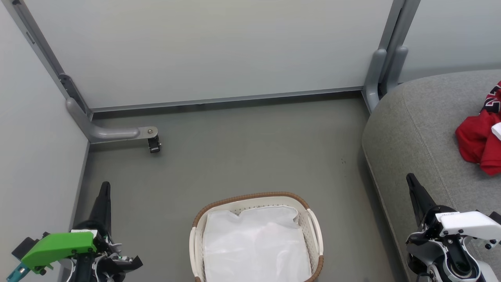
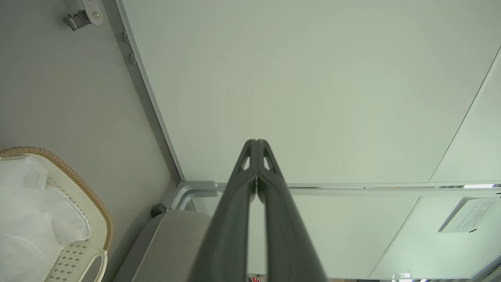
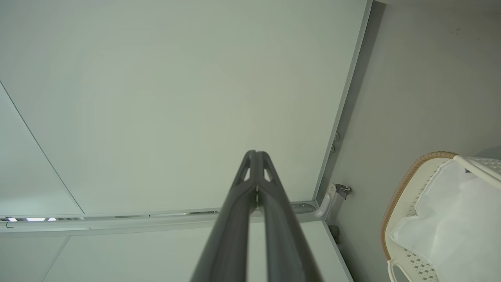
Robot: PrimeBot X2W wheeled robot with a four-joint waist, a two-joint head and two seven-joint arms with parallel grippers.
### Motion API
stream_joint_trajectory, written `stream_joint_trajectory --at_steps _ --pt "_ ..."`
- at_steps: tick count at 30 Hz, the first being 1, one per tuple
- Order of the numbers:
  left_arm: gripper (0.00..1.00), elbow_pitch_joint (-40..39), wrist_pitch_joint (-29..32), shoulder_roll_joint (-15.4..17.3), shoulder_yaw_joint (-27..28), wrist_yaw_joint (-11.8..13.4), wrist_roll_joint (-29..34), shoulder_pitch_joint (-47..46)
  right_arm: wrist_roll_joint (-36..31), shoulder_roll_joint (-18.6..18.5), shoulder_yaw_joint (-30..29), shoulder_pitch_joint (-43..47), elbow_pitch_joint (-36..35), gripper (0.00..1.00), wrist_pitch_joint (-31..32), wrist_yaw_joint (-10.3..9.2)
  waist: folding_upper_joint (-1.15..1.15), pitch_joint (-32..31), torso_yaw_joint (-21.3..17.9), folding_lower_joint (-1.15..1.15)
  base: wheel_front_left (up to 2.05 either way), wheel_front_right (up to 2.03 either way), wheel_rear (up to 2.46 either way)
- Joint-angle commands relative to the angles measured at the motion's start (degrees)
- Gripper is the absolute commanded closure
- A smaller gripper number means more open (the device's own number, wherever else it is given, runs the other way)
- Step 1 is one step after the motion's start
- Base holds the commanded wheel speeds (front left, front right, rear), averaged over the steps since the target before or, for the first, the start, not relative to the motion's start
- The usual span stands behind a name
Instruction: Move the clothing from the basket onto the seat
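The red clothing [image 1: 479,143] lies crumpled on the grey seat [image 1: 415,125] at the right edge of the head view. On the floor at the bottom centre stands the white basket [image 1: 256,199] with its brown woven rim, holding just its white plastic lining [image 1: 254,244]. My left gripper [image 1: 105,186] is at the lower left, shut and empty, left of the basket. My right gripper [image 1: 410,178] is at the lower right, shut and empty, over the seat's front edge and well short of the clothing. In both wrist views the fingers [image 2: 256,143] [image 3: 256,154] meet at the tips. The basket [image 2: 84,188] [image 3: 407,176] shows there too.
Pale partition panels [image 1: 203,51] close off the back and left, standing on grey metal feet [image 1: 113,133] with a small castor [image 1: 154,145]. Another grey foot [image 1: 377,74] stands by the seat's back corner. Grey floor [image 1: 242,152] stretches between the panels, basket and seat.
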Motion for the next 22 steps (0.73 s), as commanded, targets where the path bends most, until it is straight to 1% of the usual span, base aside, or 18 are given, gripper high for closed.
stream_joint_trajectory --at_steps 1,22 --pt "1.00 -0.1 0.2 0.3 0.1 0.0 -0.2 -0.5 0.2 -0.3 -0.1 0.6 -0.2 1.00 0.2 0.00 0.00 0.0 0.0 0.00 0.00 0.00 0.00" --pt "1.00 0.0 0.2 0.3 0.1 0.0 -0.2 -0.5 0.2 -0.3 -0.1 0.6 -0.2 1.00 0.2 0.00 0.00 0.0 0.0 0.00 0.00 0.00 0.00"
